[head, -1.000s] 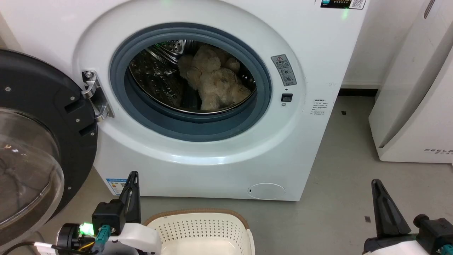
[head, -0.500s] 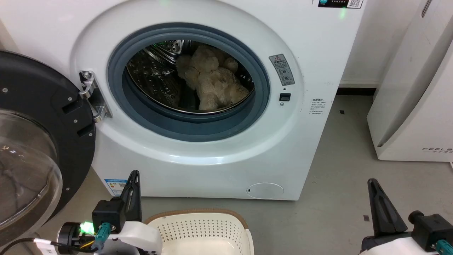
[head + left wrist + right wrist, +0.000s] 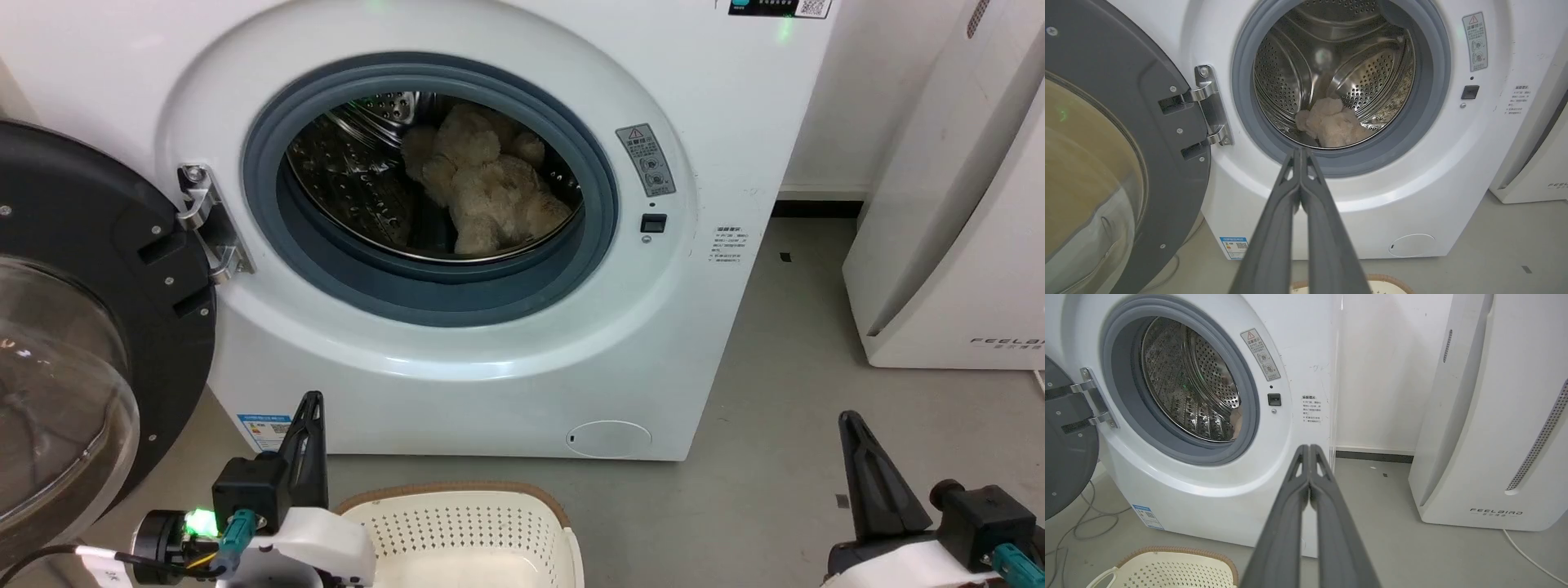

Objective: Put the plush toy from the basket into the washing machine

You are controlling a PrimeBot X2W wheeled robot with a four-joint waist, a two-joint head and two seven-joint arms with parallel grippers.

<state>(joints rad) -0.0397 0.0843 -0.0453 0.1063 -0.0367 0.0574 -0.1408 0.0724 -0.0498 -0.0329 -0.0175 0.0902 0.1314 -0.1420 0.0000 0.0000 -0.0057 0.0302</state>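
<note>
We see the left gripper (image 3: 310, 400) at the lower left of the head view. In its wrist view the two long dark fingers are pressed together in their front part, with a gap toward the base. The right gripper (image 3: 849, 418) stands at the lower right of the head view, and its fingers likewise meet only in their front part in its own wrist view. Both grippers hang above the grey floor (image 3: 775, 392).

The basket (image 3: 457, 490) sits between the grippers at the bottom centre. It is a cream-white plastic tub with a brown woven-look rim. We see its perforated inner wall and pale bottom.

The washing machine (image 3: 718, 327) stands beyond the basket and fills the upper centre. Its black-framed glass door (image 3: 82, 204) is swung wide open to the left edge on a steel hinge (image 3: 204, 220). A grey rubber gasket (image 3: 441, 298) rings the porthole.

The perforated steel drum (image 3: 351, 180) holds the plush toy (image 3: 490, 192). The toy is a shaggy beige bear with long fur and rounded limbs. It lies on the drum floor, right of centre in the opening and well behind the gasket lip, apart from both grippers.

A white appliance (image 3: 963, 286) stands at the right edge.
</note>
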